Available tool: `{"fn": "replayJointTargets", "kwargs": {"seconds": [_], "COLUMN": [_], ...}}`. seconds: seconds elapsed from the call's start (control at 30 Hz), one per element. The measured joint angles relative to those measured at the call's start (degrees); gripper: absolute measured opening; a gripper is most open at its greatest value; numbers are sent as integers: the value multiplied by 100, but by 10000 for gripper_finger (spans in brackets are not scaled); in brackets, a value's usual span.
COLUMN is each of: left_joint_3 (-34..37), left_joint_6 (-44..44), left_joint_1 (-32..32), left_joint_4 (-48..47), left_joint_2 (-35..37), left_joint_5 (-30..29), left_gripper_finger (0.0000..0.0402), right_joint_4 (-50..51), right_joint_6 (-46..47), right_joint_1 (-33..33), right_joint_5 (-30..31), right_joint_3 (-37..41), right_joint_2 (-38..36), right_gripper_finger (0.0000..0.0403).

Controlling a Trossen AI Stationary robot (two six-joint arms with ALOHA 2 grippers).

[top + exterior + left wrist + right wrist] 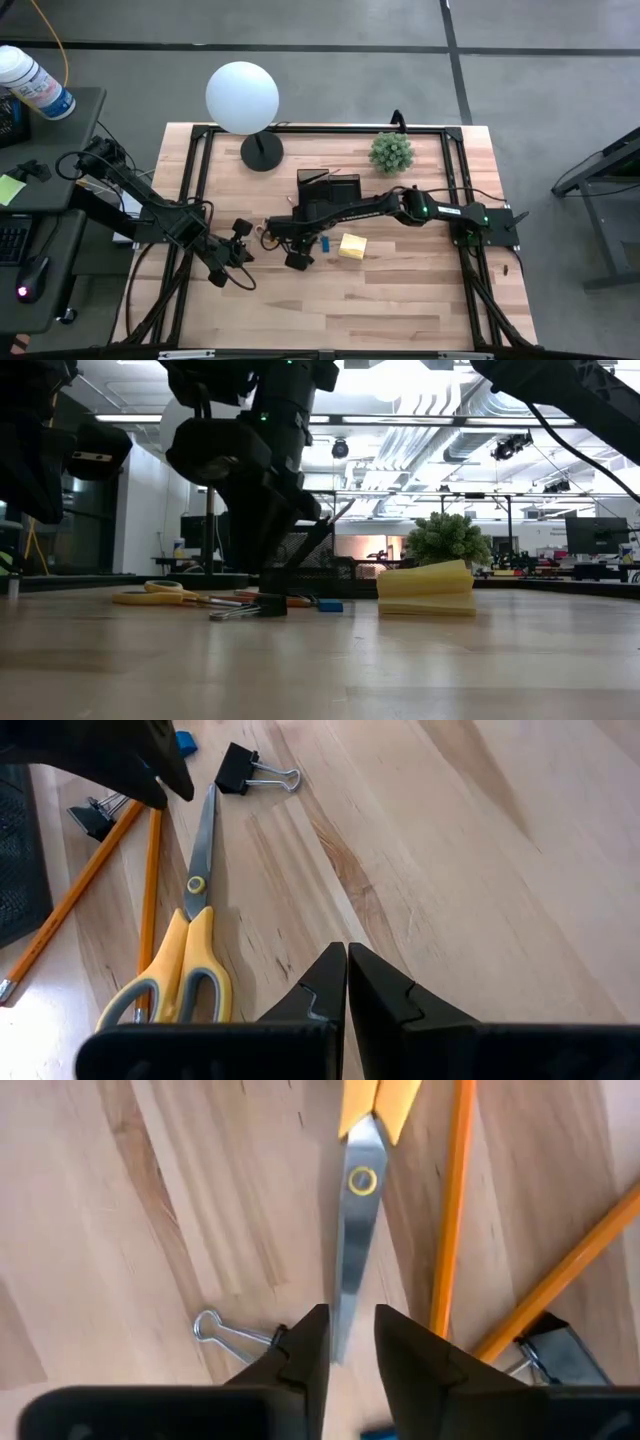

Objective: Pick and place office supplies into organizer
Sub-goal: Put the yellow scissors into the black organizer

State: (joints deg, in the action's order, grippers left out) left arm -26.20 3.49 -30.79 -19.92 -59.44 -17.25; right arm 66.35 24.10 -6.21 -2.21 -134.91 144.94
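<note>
While the left hand [347, 982] waits pinched shut mid-bench, the right hand [350, 1342] hangs slightly parted over the scissors' [357, 1210] blade tip, gripping nothing.

Four cameras: one overhead, one at desk level, one on each wrist.

The high view looks straight down on the whole desk [400, 300]; the low view looks level across it into the room. Both wrist views sit close above the scissors [185, 945], which the low view shares.
</note>
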Motion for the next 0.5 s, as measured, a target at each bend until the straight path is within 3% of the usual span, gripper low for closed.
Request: {"fn": "replayJointTargets", "kwargs": {"seconds": [0.17, 0.5], "left_joint_3": [0, 0], "left_joint_6": [0, 131], "left_joint_1": [1, 2], "left_joint_4": [-1, -20], "left_joint_2": [0, 0], "left_joint_5": [0, 2], "left_gripper_finger": [5, 5], "right_joint_4": [117, 1203], "right_joint_6": [-7, 130], "right_joint_1": [-50, -61], "right_joint_5": [-12, -419], "right_joint_3": [0, -2], "right_joint_2": [0, -8], "right_gripper_finger": [94, 83]}}
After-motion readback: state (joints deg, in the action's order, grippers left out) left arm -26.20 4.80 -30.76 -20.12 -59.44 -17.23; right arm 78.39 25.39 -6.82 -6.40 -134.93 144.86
